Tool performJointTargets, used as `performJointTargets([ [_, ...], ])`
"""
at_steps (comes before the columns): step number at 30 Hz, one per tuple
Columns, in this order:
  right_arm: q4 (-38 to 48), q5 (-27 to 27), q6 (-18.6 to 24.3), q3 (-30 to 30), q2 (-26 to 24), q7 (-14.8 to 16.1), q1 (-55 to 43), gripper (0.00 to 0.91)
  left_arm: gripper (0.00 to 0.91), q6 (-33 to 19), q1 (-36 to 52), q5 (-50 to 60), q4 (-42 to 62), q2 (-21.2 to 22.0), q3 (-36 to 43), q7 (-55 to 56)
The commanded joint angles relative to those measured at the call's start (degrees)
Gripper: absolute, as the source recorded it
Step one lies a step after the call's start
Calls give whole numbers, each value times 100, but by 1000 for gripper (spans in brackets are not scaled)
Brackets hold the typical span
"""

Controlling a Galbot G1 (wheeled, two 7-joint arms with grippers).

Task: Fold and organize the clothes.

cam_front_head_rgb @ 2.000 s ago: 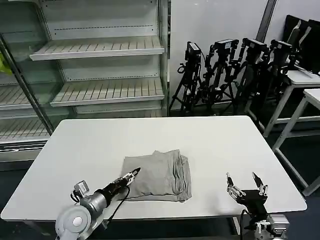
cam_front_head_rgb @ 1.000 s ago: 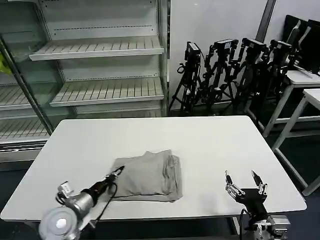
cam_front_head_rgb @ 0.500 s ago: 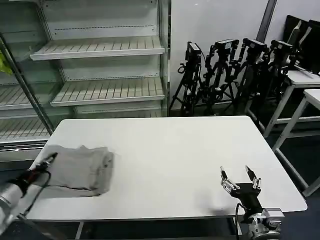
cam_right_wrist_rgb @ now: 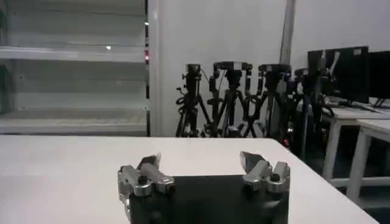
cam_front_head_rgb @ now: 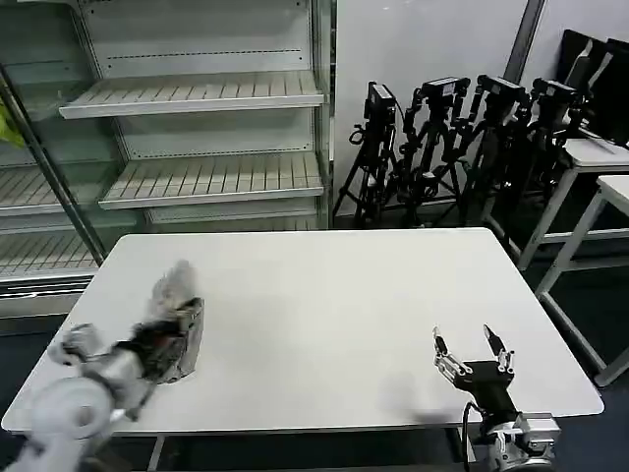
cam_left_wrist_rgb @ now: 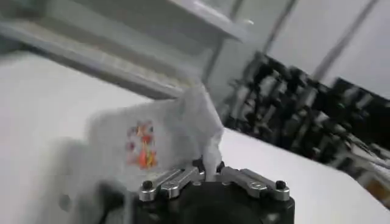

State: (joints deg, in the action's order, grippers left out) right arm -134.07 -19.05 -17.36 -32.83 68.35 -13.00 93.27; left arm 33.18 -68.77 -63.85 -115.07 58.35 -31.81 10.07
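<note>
The clothes are one light grey shirt (cam_front_head_rgb: 178,295), folded and bunched, raised on edge near the left side of the white table (cam_front_head_rgb: 344,285). My left gripper (cam_front_head_rgb: 162,340) is shut on its near edge. In the left wrist view, grey cloth is pinched between the fingers of the left gripper (cam_left_wrist_rgb: 207,168), and the shirt (cam_left_wrist_rgb: 170,131) shows a small multicoloured print facing the camera. My right gripper (cam_front_head_rgb: 472,348) hovers open at the table's front right with nothing in it. The right wrist view shows the right gripper (cam_right_wrist_rgb: 201,164) with its fingers wide apart over bare tabletop.
Behind the table on the left stands a shelf unit (cam_front_head_rgb: 197,98). A row of black tripods (cam_front_head_rgb: 452,128) lines the back wall. More white tables (cam_front_head_rgb: 600,157) stand at the right.
My left gripper has dragged the shirt from the table's middle to its left side. The shirt lay flat half a second ago and is now pulled up and bunched. The right gripper barely moved.
</note>
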Motion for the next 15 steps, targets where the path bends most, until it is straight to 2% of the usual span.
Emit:
performJointTargets([
  [1,88,219,47,-10,61,17,89,907,20,-1,2209,1206,1235,2047,3152,279],
  [3,112,216,58,-18,85,24,94,907,20,-4,2398,1210,1608,2333,3359,312],
  [8,184,200,66,-7,106,22,17,907,20,-11,2626,1496,2275,2720,3638,334],
  [13,258,151,45,18,96,4,-124,907,10,-16,2743,1835,2498,3021,3774,275],
  [14,262,139,43,21,95,0,-134,907,101,-14,2752,1874,2503,3046,3791,268],
  [15,264,85,38,26,93,-6,-161,907,494,-14,2756,1953,2507,3062,3822,268],
])
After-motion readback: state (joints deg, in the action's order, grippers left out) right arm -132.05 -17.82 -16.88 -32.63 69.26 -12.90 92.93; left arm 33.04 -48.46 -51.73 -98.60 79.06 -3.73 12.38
